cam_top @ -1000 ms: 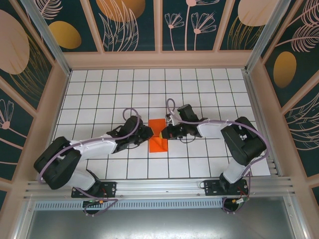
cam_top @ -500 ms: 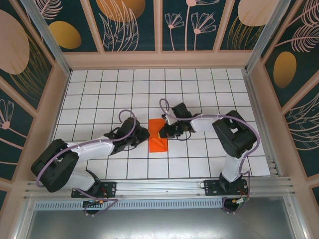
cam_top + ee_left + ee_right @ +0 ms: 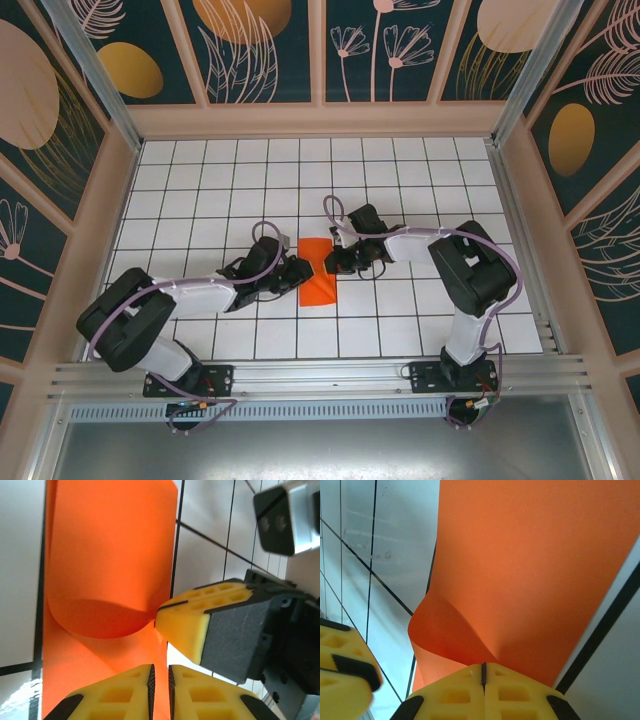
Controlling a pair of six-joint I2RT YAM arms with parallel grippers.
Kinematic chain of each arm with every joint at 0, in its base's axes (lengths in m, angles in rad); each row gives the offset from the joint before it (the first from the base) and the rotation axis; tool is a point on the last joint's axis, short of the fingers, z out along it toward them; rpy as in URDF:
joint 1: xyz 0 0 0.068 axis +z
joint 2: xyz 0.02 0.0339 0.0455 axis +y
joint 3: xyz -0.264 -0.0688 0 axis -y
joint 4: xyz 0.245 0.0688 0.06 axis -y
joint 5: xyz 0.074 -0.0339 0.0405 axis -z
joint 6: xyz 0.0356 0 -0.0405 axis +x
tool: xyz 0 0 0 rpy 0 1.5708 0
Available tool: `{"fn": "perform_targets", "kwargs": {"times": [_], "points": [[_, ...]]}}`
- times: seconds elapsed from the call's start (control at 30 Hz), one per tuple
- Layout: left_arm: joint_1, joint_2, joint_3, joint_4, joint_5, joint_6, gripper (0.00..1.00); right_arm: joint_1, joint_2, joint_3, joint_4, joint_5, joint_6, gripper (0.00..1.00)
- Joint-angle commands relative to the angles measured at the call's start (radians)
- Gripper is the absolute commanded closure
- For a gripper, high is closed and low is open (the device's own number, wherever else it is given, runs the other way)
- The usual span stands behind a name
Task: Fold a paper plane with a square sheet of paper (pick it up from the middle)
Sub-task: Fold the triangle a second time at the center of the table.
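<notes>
Paper lies mid-table, long axis running far edge to near. The right gripper pinches its lifted right flap. The left gripper is at the left edge, equally near, with jaws a slit apart and its grip unclear.

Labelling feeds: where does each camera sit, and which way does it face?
Top external: overhead behind left arm and right arm, both showing, facing down on the white gridded table.
Left wrist: on the left arm, facing past left gripper onto the orange-red paper sheet.
Right wrist: likewise, past shut right gripper onto the sheet.
Shared: wrist views catch each other's gripper.
</notes>
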Motion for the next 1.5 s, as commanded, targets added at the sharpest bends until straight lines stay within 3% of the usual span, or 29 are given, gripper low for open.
{"fn": "perform_targets", "kwargs": {"times": [0.0, 0.67, 1.47], "points": [[-0.014, 0.038, 0.037, 0.051, 0.041, 0.009, 0.82, -0.011, -0.022, 0.005, -0.018, 0.024, -0.009, 1.00], [-0.030, 0.086, 0.067, 0.061, 0.046, 0.009, 0.83, -0.020, -0.082, -0.087, 0.010, 0.011, 0.012, 1.00], [-0.038, 0.138, 0.096, 0.054, 0.046, 0.015, 0.84, -0.021, -0.029, -0.016, -0.010, 0.057, -0.025, 1.00]]}}
